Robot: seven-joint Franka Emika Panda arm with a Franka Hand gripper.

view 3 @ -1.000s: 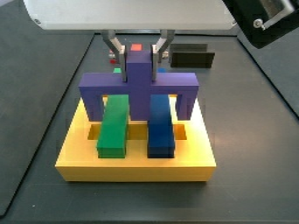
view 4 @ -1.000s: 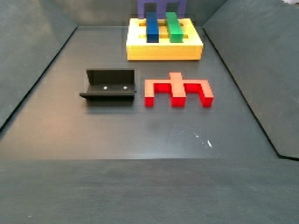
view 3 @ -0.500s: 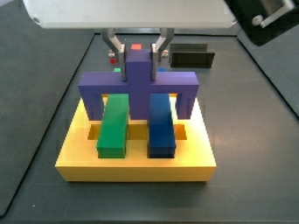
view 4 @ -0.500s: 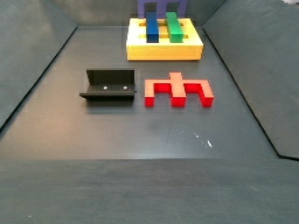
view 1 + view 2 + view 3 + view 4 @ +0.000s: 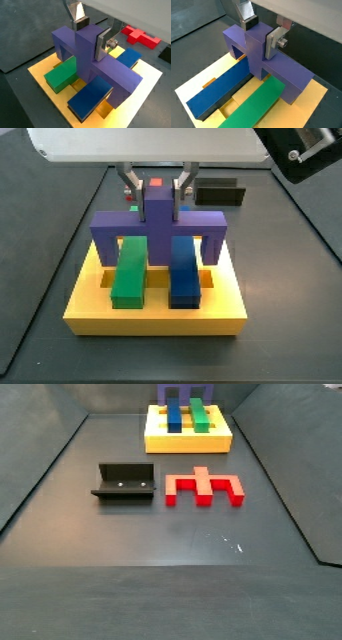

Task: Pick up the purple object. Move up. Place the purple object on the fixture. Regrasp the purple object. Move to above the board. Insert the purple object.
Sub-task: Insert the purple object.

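Observation:
The purple object is held upright above the yellow board, its crossbar spanning the green bar and the blue bar, with its legs hanging clear of the board. My gripper sits over it, shut on the raised central stub. In both wrist views the silver fingers lie flush against opposite sides of the stub of the purple object, with my gripper directly above. In a side view only the lower part of the purple object shows, behind the bars.
The black fixture stands on the dark floor in front of the board, with a red block lying beside it. The red block also shows beyond the board in a wrist view. Raised walls border the floor.

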